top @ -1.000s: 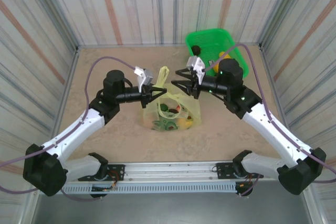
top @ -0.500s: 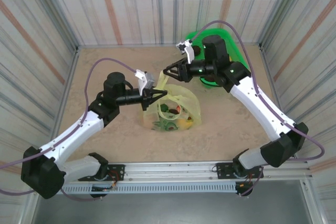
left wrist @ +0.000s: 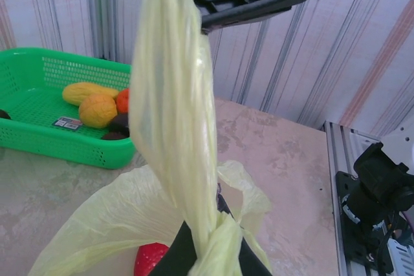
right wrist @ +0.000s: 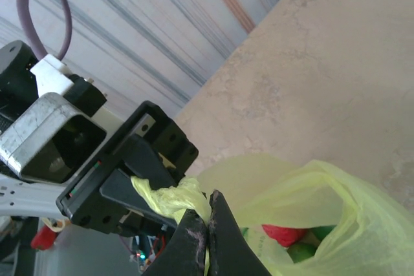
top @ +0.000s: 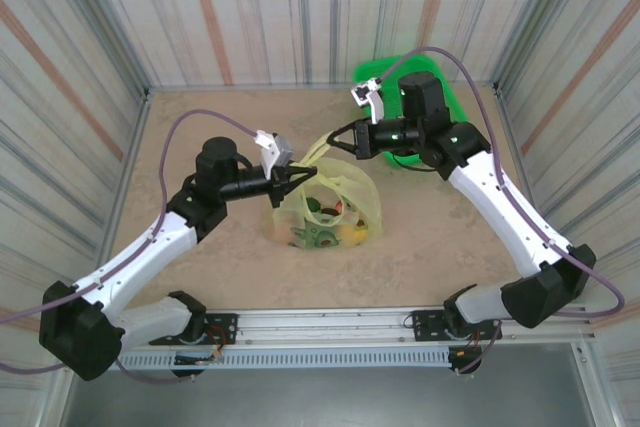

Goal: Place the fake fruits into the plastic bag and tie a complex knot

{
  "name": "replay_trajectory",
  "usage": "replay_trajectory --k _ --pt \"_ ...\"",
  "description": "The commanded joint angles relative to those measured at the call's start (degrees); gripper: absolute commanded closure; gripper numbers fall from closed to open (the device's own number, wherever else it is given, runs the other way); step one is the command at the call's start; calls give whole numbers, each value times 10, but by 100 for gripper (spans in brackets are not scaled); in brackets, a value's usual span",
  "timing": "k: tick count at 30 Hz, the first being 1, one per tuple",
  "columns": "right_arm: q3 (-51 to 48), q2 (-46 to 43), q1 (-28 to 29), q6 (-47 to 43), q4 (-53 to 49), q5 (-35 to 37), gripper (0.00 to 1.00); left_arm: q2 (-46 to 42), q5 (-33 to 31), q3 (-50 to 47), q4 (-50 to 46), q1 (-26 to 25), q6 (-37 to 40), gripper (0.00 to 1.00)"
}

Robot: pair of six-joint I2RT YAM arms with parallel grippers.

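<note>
Nearest the bases, the bag (top: 358,203) sits slumped on the table (top: 200,127), with fruits (top: 321,216) showing through its thin wall. Just above its mouth the left gripper (top: 298,178) is pinched tight on a handle (top: 316,154). The same twisted strip runs up and away to the right gripper (top: 334,143), whose fingers are pressed together on its other end. The strip looks taut between them, so the main risk is that the thin film stretches or tears if either arm pulls farther off. A slip seems just as likely: the strip is bunched narrow in both pinches, and if either lost it the handle would flop back onto the bag. A hard upward pull could also tip the light bag and spill fruit from its open mouth. No knot can be made out yet. Farthest back, the basket (left wrist: 39,137) holds other fruits (left wrist: 96,109), and tying now would shut them out of the bag.
</note>
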Motion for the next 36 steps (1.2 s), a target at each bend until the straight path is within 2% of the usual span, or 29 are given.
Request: replay_trajectory --k 1,6,9,17,22,23,26,31,34,36 --pt "-2 -39 -32 22 57 25 100 -4 -1 2 -40 0 9 100" --pt "-19 -52 -31 19 68 30 100 -1 -5 2 -41 1 5 100" --pt "-56 -86 -7 -15 91 36 100 4 -18 2 -37 7 -5 100" --pt "-294 -233 117 -105 191 98 100 15 -30 2 -18 26 -34 100" --pt "-400 -218 164 -139 292 132 100 13 -31 2 -13 31 -42 100" --pt "-409 -202 172 -150 308 134 100 12 -32 1 -12 31 -43 100" --pt "-393 -137 211 -200 308 218 100 8 -33 1 -11 31 -48 100" --pt "-363 -67 215 -223 303 304 100 -4 -30 -4 -11 31 -48 100" --pt "-359 -86 216 -228 294 293 100 -10 -33 -8 -13 30 -37 100" --pt "-361 -122 215 -226 288 289 94 -12 -38 -9 -15 31 -32 100"
